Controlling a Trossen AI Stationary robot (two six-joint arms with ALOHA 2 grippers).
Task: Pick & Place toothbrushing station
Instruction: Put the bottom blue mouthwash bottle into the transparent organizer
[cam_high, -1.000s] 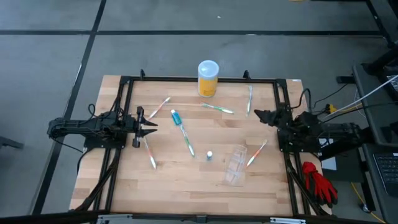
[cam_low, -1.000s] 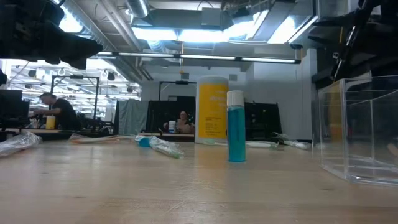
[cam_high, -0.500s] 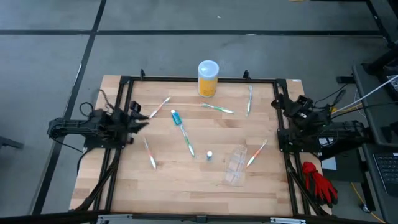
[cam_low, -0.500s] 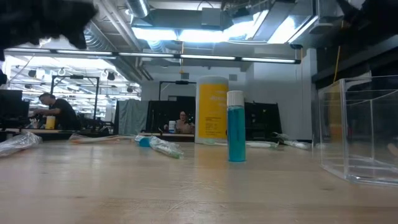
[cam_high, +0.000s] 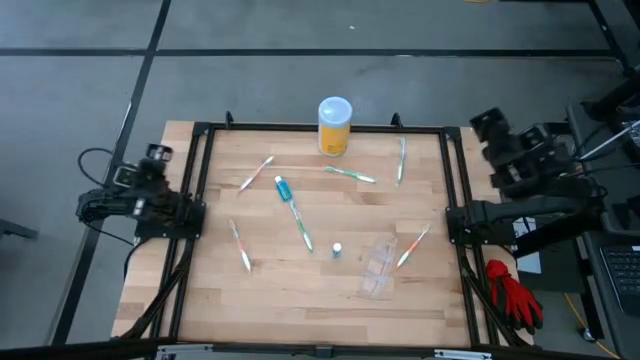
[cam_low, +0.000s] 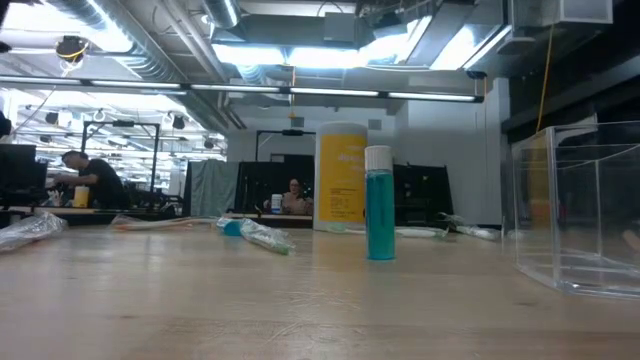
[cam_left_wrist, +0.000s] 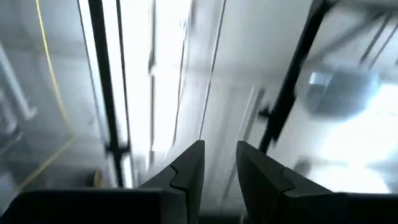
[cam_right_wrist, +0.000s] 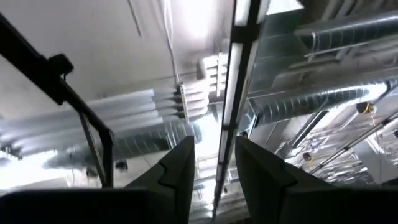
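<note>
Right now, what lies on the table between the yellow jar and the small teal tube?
In the high view, one green toothbrush lies between the yellow jar and the small teal tube; the rest is bare wood.

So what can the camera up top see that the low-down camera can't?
Only the high view shows both arms, pulled back off the table's sides: the left gripper and the right gripper, fingers slightly apart and holding nothing. It also shows the red glove and all the scattered toothbrushes.

Only the low view shows the room behind, with a seated person far off.

Both show the yellow jar, the teal tube standing upright, and the clear cup.
</note>
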